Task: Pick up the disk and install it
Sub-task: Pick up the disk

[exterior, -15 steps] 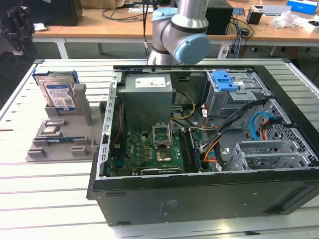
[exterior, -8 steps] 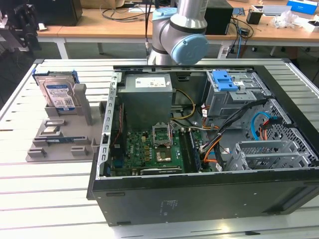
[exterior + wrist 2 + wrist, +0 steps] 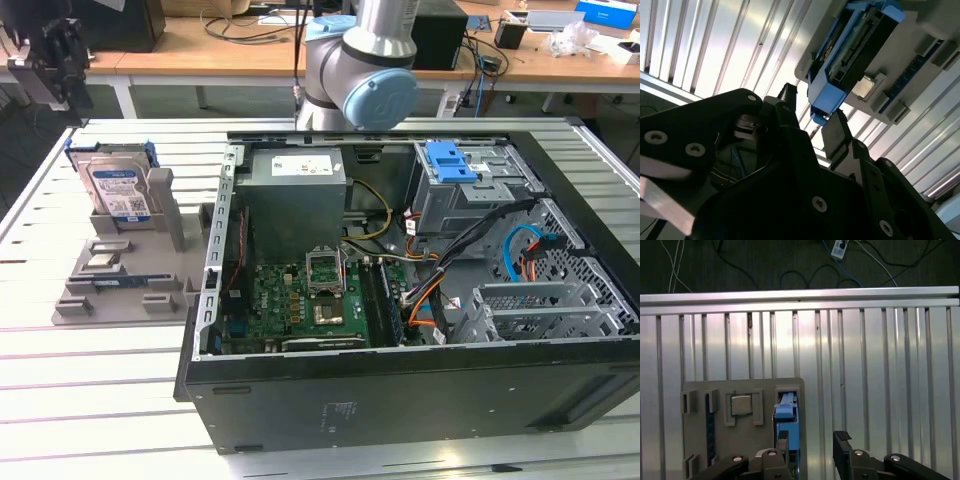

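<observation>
Overhead, the open pincer point(image 3: 811, 440) hovers above the disk point(image 3: 787, 417) standing upright in the grey holder point(image 3: 745, 440)

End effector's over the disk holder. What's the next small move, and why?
Probably a small sideways shift before descending. In the first wrist view the open end effector hangs over the disk, but the disk lies in line with one finger rather than in the gap between them.

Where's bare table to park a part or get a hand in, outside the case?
Bare: table slats at the exterior view's lower left, bordered by the holder block and the case. Crowded: inside the case; the block-to-case gap is narrow; the gripper hangs near the disk.
</observation>
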`<state>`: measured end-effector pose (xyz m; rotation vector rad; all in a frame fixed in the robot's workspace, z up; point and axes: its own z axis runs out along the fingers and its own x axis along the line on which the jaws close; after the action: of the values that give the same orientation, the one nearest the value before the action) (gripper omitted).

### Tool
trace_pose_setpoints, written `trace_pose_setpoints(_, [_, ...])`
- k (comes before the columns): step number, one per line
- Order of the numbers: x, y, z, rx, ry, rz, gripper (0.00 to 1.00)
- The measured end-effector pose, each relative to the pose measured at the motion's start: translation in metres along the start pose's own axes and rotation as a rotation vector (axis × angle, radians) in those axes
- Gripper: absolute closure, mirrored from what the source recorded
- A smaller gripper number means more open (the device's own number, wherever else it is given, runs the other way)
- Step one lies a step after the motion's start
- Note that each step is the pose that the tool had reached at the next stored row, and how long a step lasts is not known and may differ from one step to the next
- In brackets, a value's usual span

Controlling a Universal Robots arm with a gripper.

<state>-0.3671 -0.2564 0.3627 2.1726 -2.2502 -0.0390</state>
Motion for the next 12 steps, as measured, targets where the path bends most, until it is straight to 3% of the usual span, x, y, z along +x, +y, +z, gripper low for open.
trace_pose_setpoints(5, [0.0070, -0.0033, 0.0060, 0.0003, 0.0233, -0.006, 0.52])
trace_pose_setpoints(11, [0.0180, -0.0070, 0.0158, 0.0004, 0.0320, -0.016, 0.52])
trace_pose_setpoints(12, [0.0186, -0.0111, 0.0202, 0.0000, 0.0347, -0.022, 0.52])
